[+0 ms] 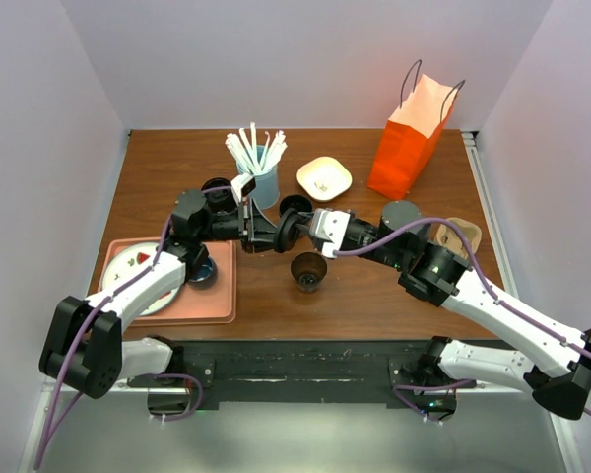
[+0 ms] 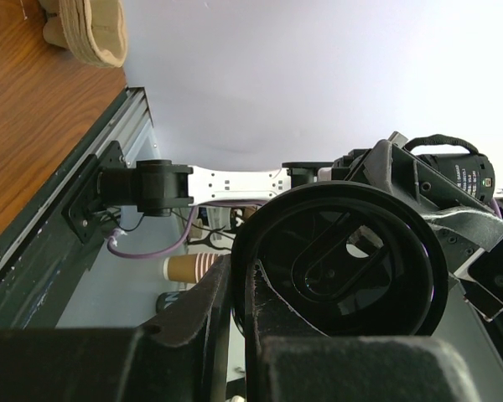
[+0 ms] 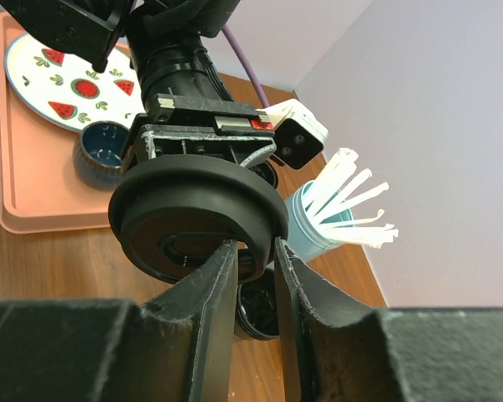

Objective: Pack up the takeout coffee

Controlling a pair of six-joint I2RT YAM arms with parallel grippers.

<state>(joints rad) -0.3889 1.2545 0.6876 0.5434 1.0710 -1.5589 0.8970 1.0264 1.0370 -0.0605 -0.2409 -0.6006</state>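
The takeout coffee's black cup [image 1: 308, 271] stands lidless on the wooden table, just below where the two arms meet. Its round black lid [image 1: 288, 233] hangs on edge in the air between the grippers. My left gripper [image 1: 276, 235] is shut on the lid's rim; in the left wrist view the rim sits pinched between the fingers [image 2: 193, 318] and the lid's hollow underside [image 2: 344, 260] faces the camera. My right gripper [image 3: 256, 251] straddles the opposite rim of the lid [image 3: 193, 209], its jaws narrowly apart, one finger across the top face.
An orange paper bag [image 1: 411, 138] stands at the back right. A blue tumbler of white straws [image 1: 261, 182] and a cream bowl [image 1: 324, 177] sit behind the arms. At the left, a pink tray [image 1: 217, 296] carries a watermelon plate [image 1: 138, 271] and a dark blue mug [image 1: 199, 271]. A cardboard carrier [image 1: 463, 236] lies to the right.
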